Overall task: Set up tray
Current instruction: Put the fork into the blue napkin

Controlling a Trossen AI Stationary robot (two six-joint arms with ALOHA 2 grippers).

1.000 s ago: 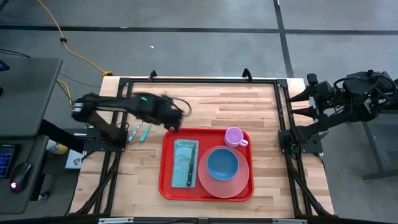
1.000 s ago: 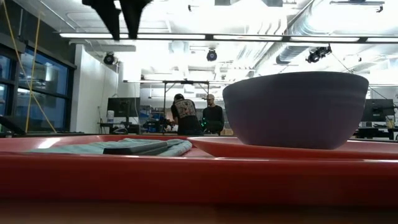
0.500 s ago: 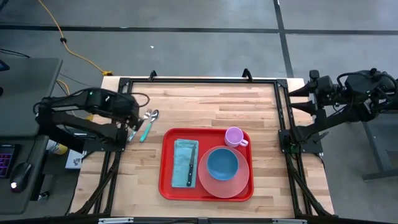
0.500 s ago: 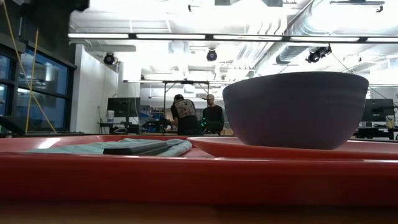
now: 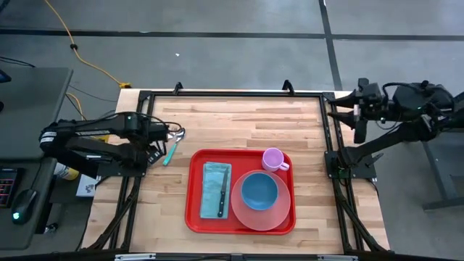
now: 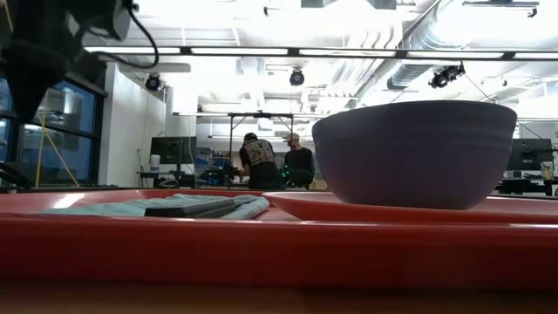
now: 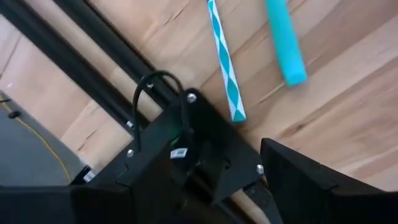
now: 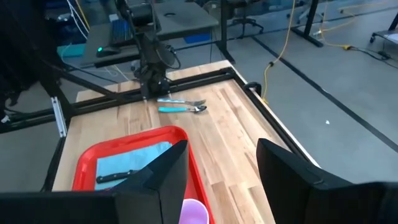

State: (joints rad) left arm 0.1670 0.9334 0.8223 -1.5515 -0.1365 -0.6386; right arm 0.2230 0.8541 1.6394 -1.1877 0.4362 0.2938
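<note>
High view shows the tray (image 5: 194, 217) mid-table, loaded, with the left gripper (image 5: 161, 135), fingers spread and empty, over the cutlery (image 5: 171, 147) near the frame, where a careless descent risks striking it

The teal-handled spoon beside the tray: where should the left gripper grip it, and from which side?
Probably mid-handle, from straight above. The spoon lies flat on the table, clear of the tray; its slim handle suits jaws closing across it. The left gripper is right beside it.
</note>
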